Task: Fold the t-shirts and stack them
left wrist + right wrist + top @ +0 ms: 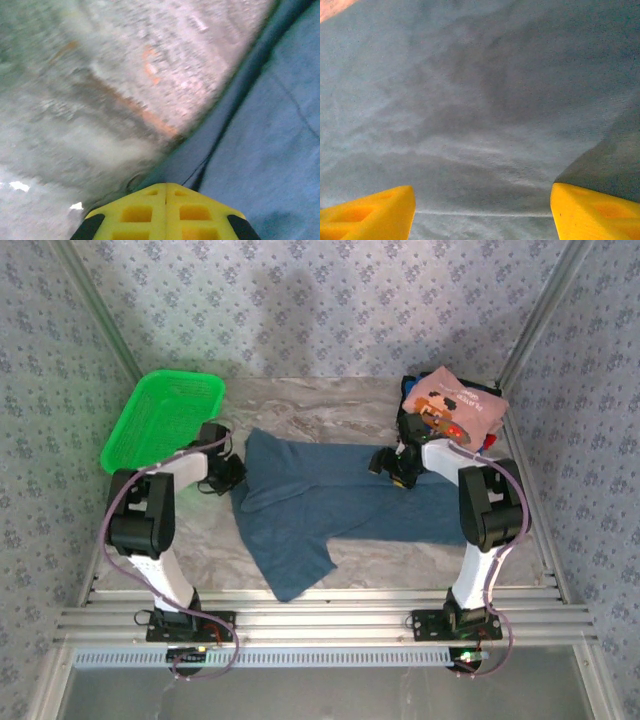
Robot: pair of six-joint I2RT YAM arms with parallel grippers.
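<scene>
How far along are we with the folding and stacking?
Done: the pink shirt lies folded at far right. In hand: the teal shirt is partly folded, left gripper shut on its edge, right gripper open above it. Left: finish folding it, stack it.

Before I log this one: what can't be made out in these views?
- Top view: what lies under the pink t-shirt, covered by it.
- Left wrist view: whether the shut left pincer pinches the teal t-shirt hem; the table is blurred.
- Top view: how far open the right pincer's jaws are.
</scene>
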